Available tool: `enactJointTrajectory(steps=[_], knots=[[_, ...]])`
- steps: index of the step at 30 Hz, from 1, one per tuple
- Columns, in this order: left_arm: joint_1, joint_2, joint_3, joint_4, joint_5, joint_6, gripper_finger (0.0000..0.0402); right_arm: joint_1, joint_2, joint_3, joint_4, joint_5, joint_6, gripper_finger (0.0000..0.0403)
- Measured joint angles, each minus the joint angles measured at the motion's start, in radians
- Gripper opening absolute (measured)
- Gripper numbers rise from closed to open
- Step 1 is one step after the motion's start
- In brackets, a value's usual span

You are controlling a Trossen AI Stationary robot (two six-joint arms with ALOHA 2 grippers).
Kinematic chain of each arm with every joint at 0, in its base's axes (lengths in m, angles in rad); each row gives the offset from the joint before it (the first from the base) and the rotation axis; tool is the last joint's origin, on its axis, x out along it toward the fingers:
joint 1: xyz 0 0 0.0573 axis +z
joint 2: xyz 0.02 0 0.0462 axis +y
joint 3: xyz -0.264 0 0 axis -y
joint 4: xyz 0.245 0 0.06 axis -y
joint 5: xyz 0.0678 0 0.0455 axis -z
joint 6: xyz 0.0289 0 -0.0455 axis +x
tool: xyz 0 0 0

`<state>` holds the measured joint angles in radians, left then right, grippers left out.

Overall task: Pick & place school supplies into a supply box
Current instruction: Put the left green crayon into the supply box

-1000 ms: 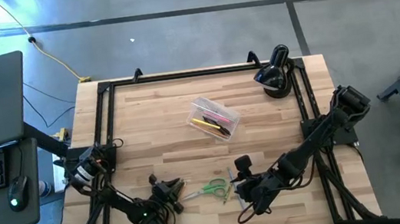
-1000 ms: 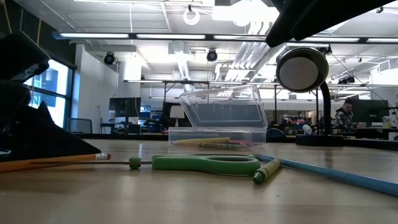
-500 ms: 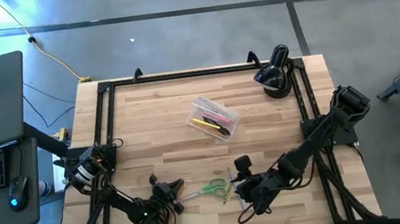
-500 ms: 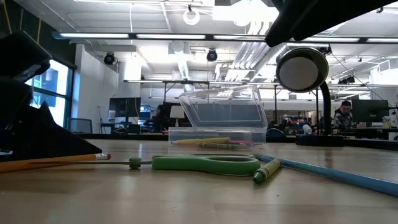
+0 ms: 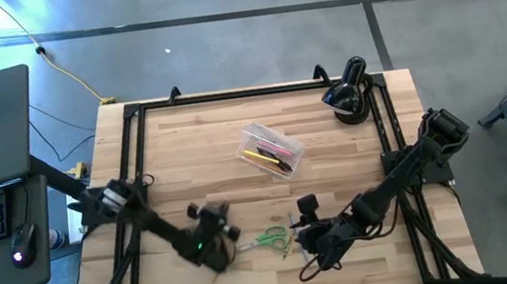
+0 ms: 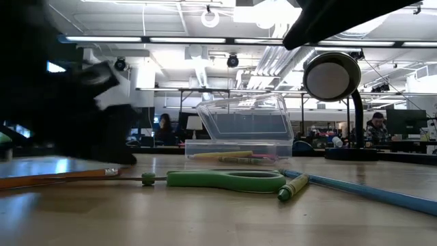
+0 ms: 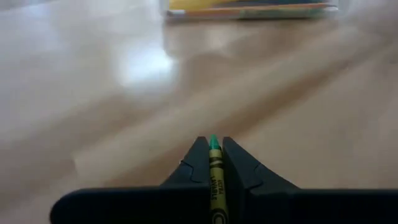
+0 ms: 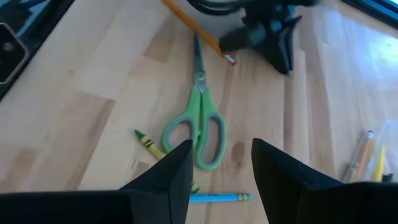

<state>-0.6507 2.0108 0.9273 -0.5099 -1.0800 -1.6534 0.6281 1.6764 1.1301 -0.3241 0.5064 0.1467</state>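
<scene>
Holding a green crayon (image 7: 214, 163), the left gripper (image 7: 212, 149) has its jaws clenched on the stick, whose long axis runs straight out between the fingers, tip forward. In the left wrist view the supply box (image 7: 249, 7) lies dead ahead across bare bench (image 7: 112, 81), well apart from the jaws, so the crayon already points roughly at its target. From above, the left gripper (image 5: 215, 237) sits near the front of the bench, and the supply box (image 5: 271, 149) lies beyond it toward the middle, with several pencils inside. Judgement: the coming move is a carry forward to the box, and the crayon should be turned to lie along the box's long side before release. Right gripper (image 8: 221, 165) hovers with jaws spread and nothing between them, just to the right of the green scissors (image 8: 199, 121); the scissors' blades point away from it toward the left arm. An orange pencil (image 8: 198, 31), a second green crayon (image 8: 147, 142) and a blue pencil (image 8: 217, 198) lie near the scissors. Right arm is nearer to those loose supplies; left arm is the one loaded.
</scene>
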Motion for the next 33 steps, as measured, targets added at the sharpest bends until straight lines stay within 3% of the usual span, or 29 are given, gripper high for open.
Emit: enactJointTrajectory(steps=[5, 8, 12, 15, 19, 25, 33], knots=[[0.148, -0.063, 0.004, 0.105, 0.085, 0.255, 0.0048, 0.000, 0.000, 0.000, 0.000, 0.020, -0.018, 0.0142], [0.243, -0.087, 0.005, 0.303, 0.129, 0.518, 0.0041, 0.000, 0.000, 0.000, 0.000, 0.017, -0.017, 0.0142], [0.368, -0.097, 0.008, 0.601, 0.267, 0.903, 0.0039, 0.000, 0.000, 0.000, -0.006, 0.008, -0.017, 0.0142], [0.454, -0.099, 0.008, 0.790, 0.362, 1.081, 0.0044, 0.000, 0.000, 0.000, -0.026, 0.007, -0.014, 0.0142], [0.555, -0.100, 0.009, 0.974, 0.565, 1.228, 0.0043, 0.000, 0.000, 0.000, -0.045, 0.007, -0.013, 0.0142], [0.683, -0.101, 0.009, 0.973, 0.815, 1.323, 0.0039, 0.000, 0.000, 0.000, -0.056, 0.007, -0.016, 0.0142], [0.787, -0.101, 0.033, 0.961, 0.941, 1.486, 0.0058, 0.000, 0.000, 0.000, -0.057, 0.007, -0.016, 0.0142]])
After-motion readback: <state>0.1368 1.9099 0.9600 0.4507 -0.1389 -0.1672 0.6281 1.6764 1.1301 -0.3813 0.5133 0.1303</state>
